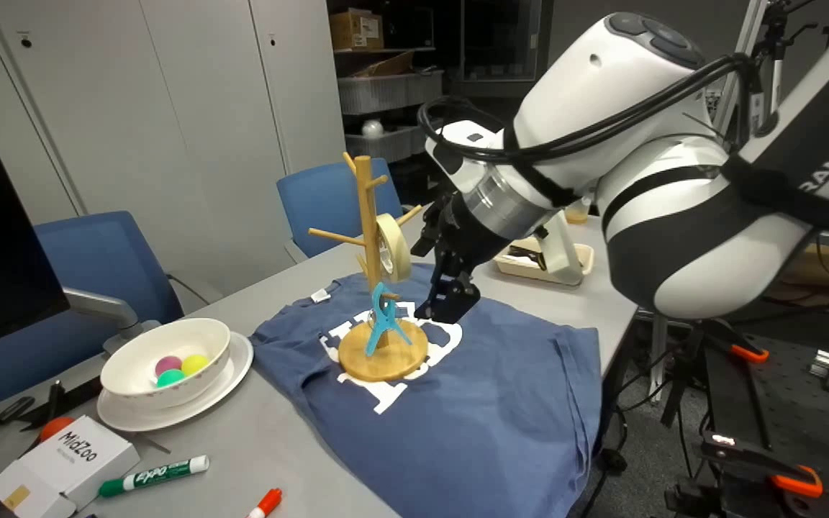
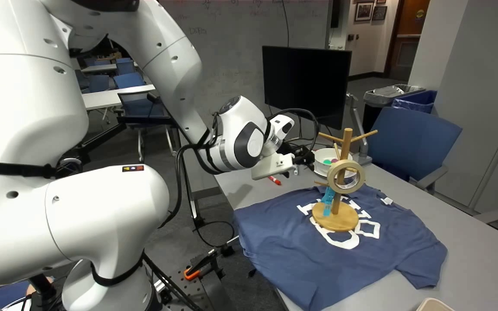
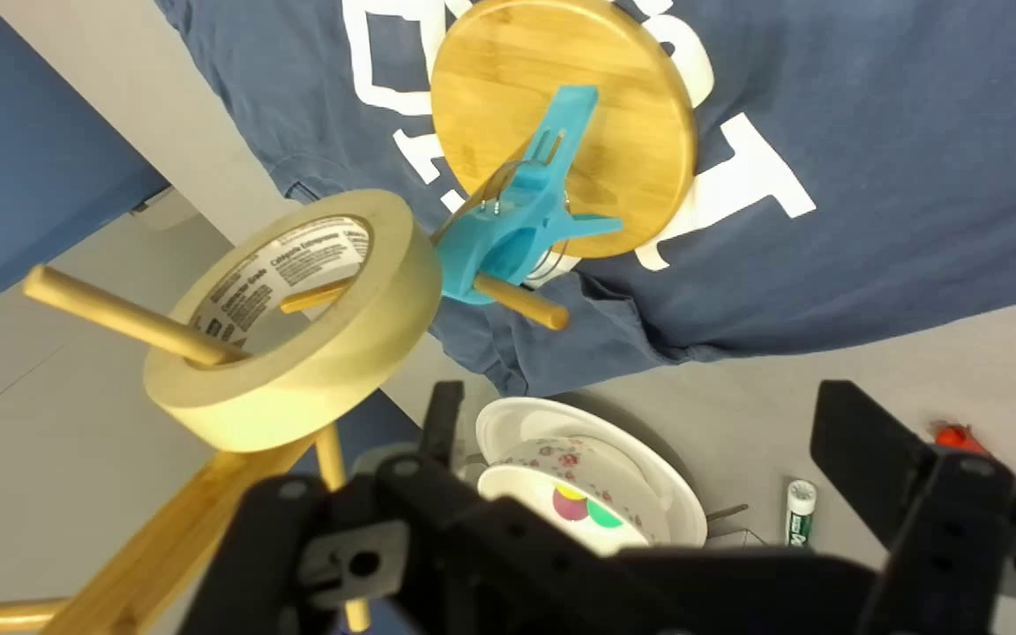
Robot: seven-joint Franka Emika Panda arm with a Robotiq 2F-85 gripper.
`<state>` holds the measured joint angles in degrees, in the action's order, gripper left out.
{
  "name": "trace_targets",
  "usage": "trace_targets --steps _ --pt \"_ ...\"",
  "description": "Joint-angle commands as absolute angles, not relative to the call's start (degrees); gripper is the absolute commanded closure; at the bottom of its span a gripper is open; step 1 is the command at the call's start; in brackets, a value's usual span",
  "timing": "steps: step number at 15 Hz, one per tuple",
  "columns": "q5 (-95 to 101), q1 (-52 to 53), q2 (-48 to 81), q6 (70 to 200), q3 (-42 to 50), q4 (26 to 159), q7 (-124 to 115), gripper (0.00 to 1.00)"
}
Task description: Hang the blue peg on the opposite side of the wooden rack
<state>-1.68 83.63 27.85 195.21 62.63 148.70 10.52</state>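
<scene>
The blue peg (image 1: 384,320), a cyan clip, hangs on a low arm of the wooden rack (image 1: 369,216), just above its round base; it also shows in an exterior view (image 2: 328,199). In the wrist view the peg (image 3: 530,203) has its jaw end at a short arm, its handles toward the base (image 3: 649,115). A roll of masking tape (image 3: 314,379) hangs on a higher arm. My gripper (image 3: 642,397) is open, with nothing between its fingers. In an exterior view the gripper (image 1: 427,283) is beside the rack, level with the tape, apart from the peg.
The rack stands on a dark blue T-shirt (image 1: 486,410) on the grey table. A white bowl (image 1: 191,334) with coloured balls sits on a plate. A green marker (image 1: 155,475), a white box (image 1: 69,460), a monitor (image 2: 305,82) and a tray (image 1: 580,262) are around. Upper rack arms stick out.
</scene>
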Motion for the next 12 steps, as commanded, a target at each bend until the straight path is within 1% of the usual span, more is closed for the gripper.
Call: trace_targets --steps 1,7,8,10,11,12 --pt "-3.1 94.3 22.0 194.6 72.6 154.2 12.5 0.00" --pt "-3.1 109.9 19.3 196.2 88.2 160.0 11.0 0.00" --pt "-2.7 109.2 18.8 194.6 88.2 157.6 10.6 0.00" --pt "-2.8 112.5 18.0 194.8 91.3 158.1 9.6 0.00" --pt "-1.7 109.3 20.9 195.3 88.3 158.0 9.3 0.00" --pt "-1.7 110.3 20.6 195.3 89.3 157.9 9.1 0.00"
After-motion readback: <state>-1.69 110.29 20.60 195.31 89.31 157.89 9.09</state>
